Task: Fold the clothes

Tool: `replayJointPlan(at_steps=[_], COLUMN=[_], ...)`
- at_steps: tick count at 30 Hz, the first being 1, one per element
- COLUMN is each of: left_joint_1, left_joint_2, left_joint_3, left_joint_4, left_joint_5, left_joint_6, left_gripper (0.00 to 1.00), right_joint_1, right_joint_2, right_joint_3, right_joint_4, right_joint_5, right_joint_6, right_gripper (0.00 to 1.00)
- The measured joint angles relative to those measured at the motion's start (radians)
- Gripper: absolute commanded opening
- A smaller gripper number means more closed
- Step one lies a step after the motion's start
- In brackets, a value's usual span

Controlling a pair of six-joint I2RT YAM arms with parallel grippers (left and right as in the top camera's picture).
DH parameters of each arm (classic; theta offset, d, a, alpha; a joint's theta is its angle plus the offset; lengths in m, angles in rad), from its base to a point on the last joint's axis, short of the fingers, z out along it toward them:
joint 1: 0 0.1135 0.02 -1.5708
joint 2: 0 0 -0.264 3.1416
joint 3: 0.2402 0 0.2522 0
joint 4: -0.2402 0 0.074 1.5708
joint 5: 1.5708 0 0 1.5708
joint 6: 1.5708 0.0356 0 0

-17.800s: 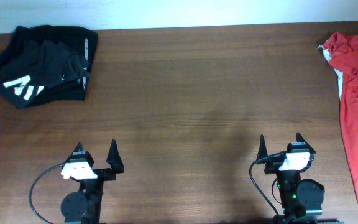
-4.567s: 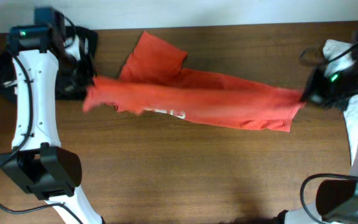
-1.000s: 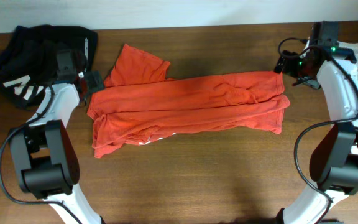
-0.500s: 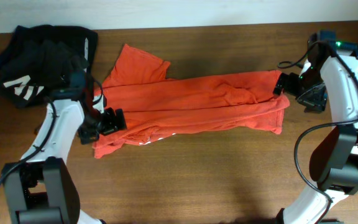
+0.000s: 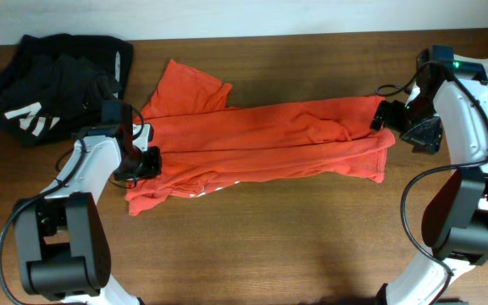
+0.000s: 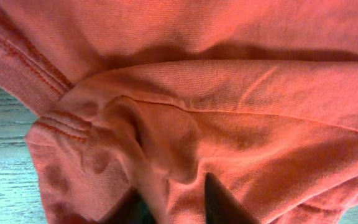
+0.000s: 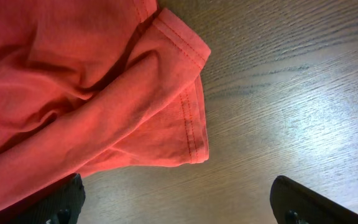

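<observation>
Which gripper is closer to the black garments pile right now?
Left. The left gripper sits on the end of the red-orange T-shirt beside the black garments; the right gripper is at the shirt's opposite end.

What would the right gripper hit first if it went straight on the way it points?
Likely the hem corner of the shirt; the right gripper hangs open over that edge, with bare table just beside it. Depth is unclear.

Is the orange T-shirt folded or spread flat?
Roughly folded: the T-shirt lies doubled lengthwise in a rumpled band, one sleeve sticking out toward the back of the table.
</observation>
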Motion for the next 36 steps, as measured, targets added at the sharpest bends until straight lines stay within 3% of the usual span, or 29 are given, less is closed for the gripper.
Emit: replayJointPlan(at_steps=[5,10,16,20,23,26,28,36], left_joint_1=[0.000,0.000,0.066,0.079,0.079,0.079,0.079,0.079], left_joint_2=[-0.007,-0.076,-0.076,-0.076,-0.076,-0.076,-0.076,-0.076], left_joint_3=[0.019,0.064,0.064,0.064,0.064,0.064,0.064,0.064], left_joint_4=[0.006,0.141,0.200,0.199,0.197,0.195,0.195,0.195], left_joint_5=[-0.022,-0.031,-0.071,-0.076,-0.076,-0.076,-0.076,-0.076], left_joint_6=[-0.005,-0.046,-0.100,-0.103,-0.103,-0.103,-0.103,-0.103], left_gripper=[0.00,0.00,0.00,0.00,0.00,0.00,0.00,0.00], right_joint_1=[0.000,0.000,0.000,0.000,0.000,0.000,0.000,0.009], right_joint_2=[0.000,0.000,0.000,0.000,0.000,0.000,0.000,0.048], right_joint_3=[0.000,0.000,-0.093,-0.178,-0.247,-0.299,-0.299,-0.300], right_joint_4=[0.014,0.024,0.210,0.257,0.367,0.415,0.430,0.472], right_joint_5=[0.000,0.000,0.000,-0.010,-0.060,-0.089,-0.095,-0.119], right_joint_6=[-0.001,0.000,-0.001,0.000,0.002,0.006,0.006,0.058], right_gripper=[0.99,0.99,0.99,0.78,0.68,0.68,0.56,0.54])
